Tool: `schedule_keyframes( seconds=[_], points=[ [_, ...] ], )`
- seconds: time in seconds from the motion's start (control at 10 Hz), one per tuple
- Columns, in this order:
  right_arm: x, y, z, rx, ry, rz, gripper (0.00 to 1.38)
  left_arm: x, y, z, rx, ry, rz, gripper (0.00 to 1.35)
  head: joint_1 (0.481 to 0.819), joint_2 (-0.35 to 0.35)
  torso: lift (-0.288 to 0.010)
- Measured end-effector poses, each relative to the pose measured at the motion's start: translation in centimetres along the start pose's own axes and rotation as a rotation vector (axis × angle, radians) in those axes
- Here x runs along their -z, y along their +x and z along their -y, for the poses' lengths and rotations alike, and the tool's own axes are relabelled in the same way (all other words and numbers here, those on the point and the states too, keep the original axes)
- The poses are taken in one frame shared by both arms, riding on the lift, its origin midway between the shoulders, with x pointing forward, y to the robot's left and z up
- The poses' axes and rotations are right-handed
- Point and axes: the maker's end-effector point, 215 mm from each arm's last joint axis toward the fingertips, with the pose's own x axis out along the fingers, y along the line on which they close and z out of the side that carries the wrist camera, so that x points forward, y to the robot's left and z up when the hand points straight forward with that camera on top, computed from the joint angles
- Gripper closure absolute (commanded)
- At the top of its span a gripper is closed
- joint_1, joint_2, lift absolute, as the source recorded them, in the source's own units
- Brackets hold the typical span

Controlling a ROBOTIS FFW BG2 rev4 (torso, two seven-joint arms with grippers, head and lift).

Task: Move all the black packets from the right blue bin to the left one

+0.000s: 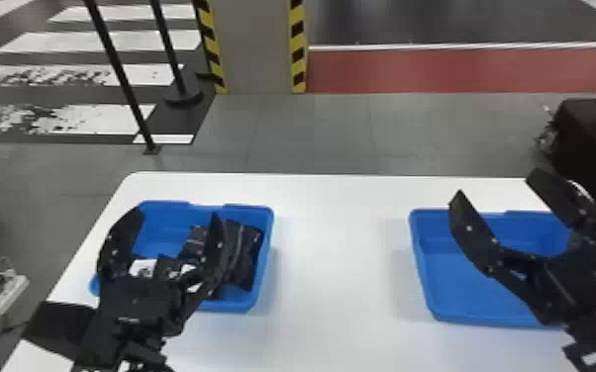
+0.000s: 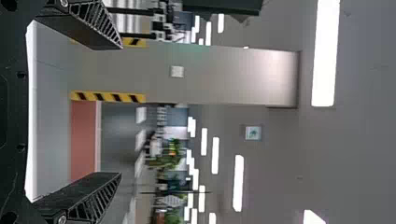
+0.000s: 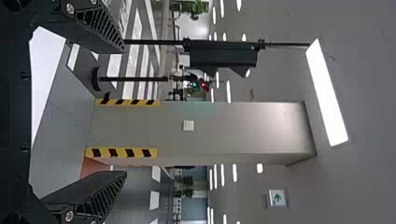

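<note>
Hanging above the bins: the left gripper (image 1: 175, 215) is over the left bin (image 1: 168, 217), and the right gripper (image 1: 497, 185) is over the right bin (image 1: 455, 292). Both point to the far side.
Left fingers: they are wide apart, and nothing is between them in the left wrist view.
Right fingers: they are also wide apart, and in the right wrist view nothing is held.
Black packets: the black packets (image 1: 247, 252) lie in the left bin, together at its right side, some partly behind the left gripper. How many they are, I cannot tell.
Packet direction: the rightmost one looks longer from near to far, a little tilted; for the others I cannot say it surely.
Nearer gripper: the left one is nearer to these packets. They lie below it and to the right of its middle, while the right gripper is well apart from them, across the white surface (image 1: 341, 247).
Right bin: its blue floor is seen on the left part. The right part is hidden behind the right gripper, so I cannot tell what is there.
Task progress: in my judgement, the work is at its end or very near, because the packets are in the bin where they should be.
Next move: probably both grippers should go back without touching the bins. If one packet is hidden in the right bin, the right gripper is the nearer one, and it should turn down first.
Risk: a low left finger could catch the packets or push the bin wall.
</note>
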Motion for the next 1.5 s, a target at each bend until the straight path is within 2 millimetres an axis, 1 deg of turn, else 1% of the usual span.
schedule_keyframes(
  seconds=[0.1,0.2,0.3,0.4,0.5,0.6,0.8,0.9,1.1,1.5],
  points=[
    [1.2,-1.9,0.2,0.036,0.012,-0.024,0.10,1.4,-1.7,0.0,0.001,0.009,-0.080,0.07,0.695,0.076,-0.110],
    [2.7,-3.5,0.2,0.054,0.023,-0.063,0.10,2.3,-3.4,-0.3,-0.020,0.003,-0.120,0.13,0.695,0.075,-0.110],
    [3.5,-4.9,0.2,0.081,0.029,-0.094,0.10,2.1,-5.2,-1.4,-0.089,0.009,-0.147,0.17,0.695,0.091,-0.110],
    [3.9,-6.1,0.2,0.105,0.038,-0.118,0.11,1.3,-6.5,-2.1,-0.127,0.017,-0.157,0.18,0.695,0.095,-0.110],
    [4.2,-7.0,-0.2,0.109,0.055,-0.135,0.11,0.6,-7.4,-2.3,-0.136,0.012,-0.148,0.18,0.695,0.104,-0.110],
    [4.3,-8.2,-0.7,0.108,0.066,-0.164,0.11,0.4,-8.1,-2.0,-0.136,-0.022,-0.146,0.18,0.695,0.107,-0.110],
    [4.8,-10.3,-1.9,0.103,0.087,-0.230,0.11,0.7,-9.2,-1.2,-0.138,-0.079,-0.161,0.14,0.695,0.104,-0.110],
    [5.1,-10.6,-2.2,0.100,0.092,-0.248,0.11,0.7,-9.5,-1.1,-0.138,-0.092,-0.162,0.14,0.695,0.108,-0.110],
    [5.0,-10.7,-2.5,0.094,0.084,-0.267,0.11,0.6,-9.5,-0.2,-0.131,-0.119,-0.158,0.14,0.695,0.096,-0.110],
    [5.2,-10.8,-2.4,0.101,0.078,-0.284,0.11,0.1,-9.2,-0.1,-0.125,-0.101,-0.141,0.14,0.695,0.093,-0.110]
  ],
)
